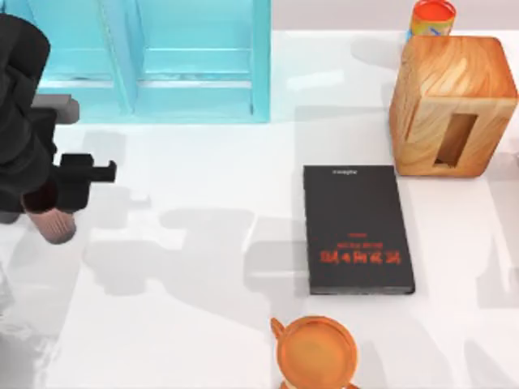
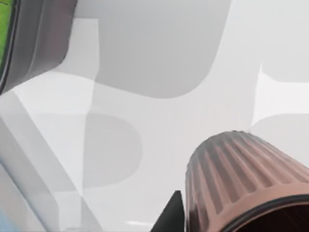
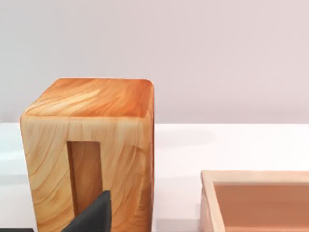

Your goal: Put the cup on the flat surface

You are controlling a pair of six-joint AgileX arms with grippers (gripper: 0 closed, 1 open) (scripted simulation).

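Your left hand [image 1: 61,203] is hanging low at the bench's [image 1: 203,243] far-left edge, pinching the cup [image 1: 53,220], rim tilted toward the wrist camera. Right hand: empty.

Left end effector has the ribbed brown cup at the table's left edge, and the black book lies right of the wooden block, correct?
Not quite. In the top view the black book lies left of and nearer than the wooden block. The rest holds: the left end effector holds the cup at the table's left edge.
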